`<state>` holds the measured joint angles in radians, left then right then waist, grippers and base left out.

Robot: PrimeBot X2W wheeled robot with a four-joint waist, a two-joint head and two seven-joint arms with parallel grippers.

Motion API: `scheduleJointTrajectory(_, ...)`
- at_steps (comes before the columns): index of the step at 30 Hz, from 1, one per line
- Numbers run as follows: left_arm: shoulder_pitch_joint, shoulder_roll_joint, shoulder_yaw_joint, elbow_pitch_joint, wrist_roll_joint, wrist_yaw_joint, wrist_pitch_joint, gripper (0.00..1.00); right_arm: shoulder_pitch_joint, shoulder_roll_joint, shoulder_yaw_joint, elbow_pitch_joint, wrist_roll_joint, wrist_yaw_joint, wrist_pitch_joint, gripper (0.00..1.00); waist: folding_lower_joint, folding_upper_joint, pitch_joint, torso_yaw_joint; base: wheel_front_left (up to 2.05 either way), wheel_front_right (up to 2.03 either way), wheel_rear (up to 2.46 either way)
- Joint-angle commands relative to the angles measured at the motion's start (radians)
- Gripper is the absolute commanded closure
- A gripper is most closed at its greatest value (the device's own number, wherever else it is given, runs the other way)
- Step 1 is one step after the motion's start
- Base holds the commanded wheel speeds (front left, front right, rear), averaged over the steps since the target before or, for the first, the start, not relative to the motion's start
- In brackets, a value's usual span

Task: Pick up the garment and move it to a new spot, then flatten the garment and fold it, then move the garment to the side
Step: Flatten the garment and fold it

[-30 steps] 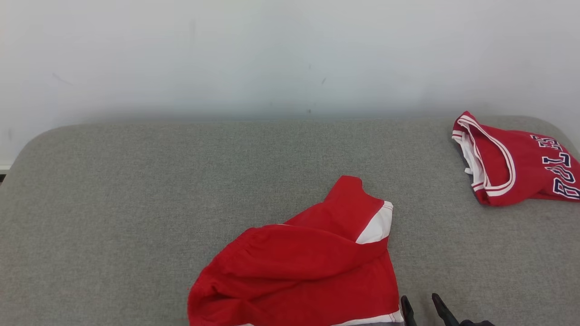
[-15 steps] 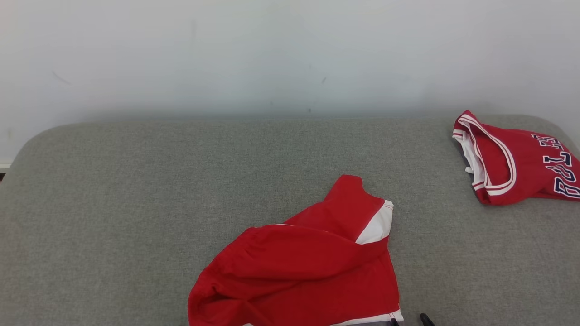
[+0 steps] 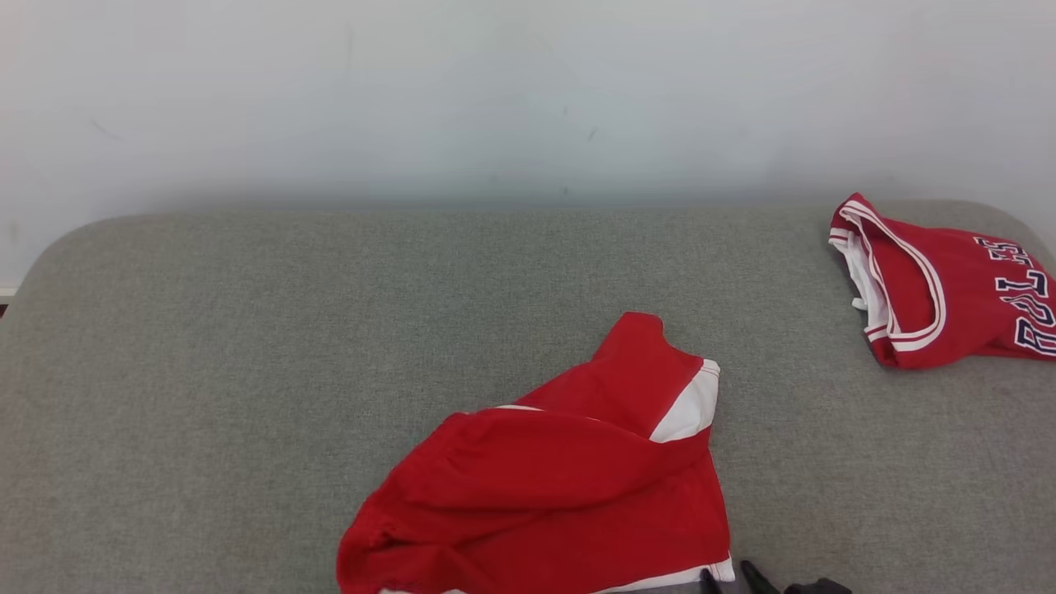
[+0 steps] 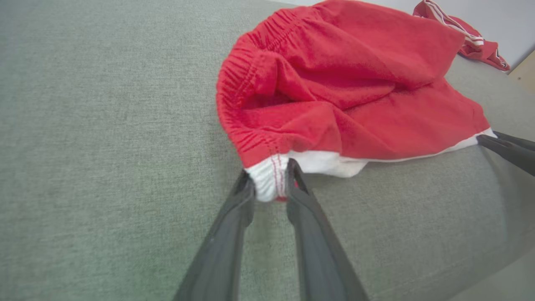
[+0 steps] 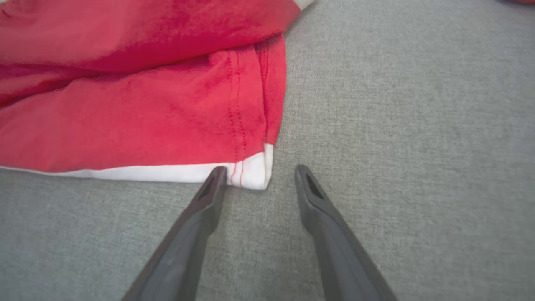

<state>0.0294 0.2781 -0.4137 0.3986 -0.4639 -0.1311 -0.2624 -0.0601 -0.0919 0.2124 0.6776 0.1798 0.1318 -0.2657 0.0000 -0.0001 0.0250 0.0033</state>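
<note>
The garment [image 3: 561,478] is a crumpled red piece with white panels, lying near the front middle of the grey cushioned surface [image 3: 247,330]. In the left wrist view my left gripper [image 4: 269,184] pinches the white corner at the end of the gathered red band of the garment [image 4: 355,83], low on the surface. My right gripper [image 5: 259,175] stands open around the white hem corner of the garment [image 5: 125,104], its left fingertip touching the hem. The same gripper's tips [image 3: 728,577] peek in at the bottom edge of the head view, beside the garment's right corner.
A second red jersey [image 3: 949,305] with striped trim and dark lettering lies at the far right of the surface, also seen as the jersey [image 4: 472,39] at the top right of the left wrist view. A pale wall rises behind. Bare grey fabric spreads to the left.
The right gripper's tips dropped almost out of the head view, then came back further left, next to the hem corner. The camera shifted slightly. The garment has barely moved.
</note>
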Motion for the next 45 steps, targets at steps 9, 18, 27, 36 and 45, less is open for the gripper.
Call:
scheduleJointTrajectory(9,-0.006,0.021,-0.036,-0.01,-0.055,0.002,-0.003,1.0,-0.006,-0.018,0.028,0.016,0.046,-0.003,0.002,1.0,0.0,0.0001,-0.015,0.012,0.0,0.0,0.0)
scheduleJointTrajectory(18,0.038,0.069,-0.002,-0.122,-0.039,0.002,-0.003,1.0,0.091,-0.073,0.007,-0.156,0.133,-0.003,0.002,1.0,0.0,0.0001,-0.021,0.003,0.0,0.0,0.0)
scheduleJointTrajectory(27,-0.175,0.195,-0.072,-0.325,-0.108,0.002,0.043,1.0,-0.037,-0.164,0.035,-0.438,0.28,-0.003,0.121,1.0,0.0,0.0001,0.031,-0.022,0.0,0.0,0.0)
scheduleJointTrajectory(36,-0.722,0.3,-0.18,-0.358,-0.296,0.002,0.152,1.0,-0.466,-0.228,0.012,-0.514,0.302,-0.003,0.237,1.0,0.0,0.0001,0.213,-0.026,0.0,0.0,0.0)
scheduleJointTrajectory(45,-1.234,0.309,-0.332,-0.178,-0.483,0.002,0.163,1.0,-0.963,-0.214,0.006,-0.372,0.335,-0.003,0.316,1.0,0.0,0.0001,0.388,-0.024,0.0,0.0,0.0)
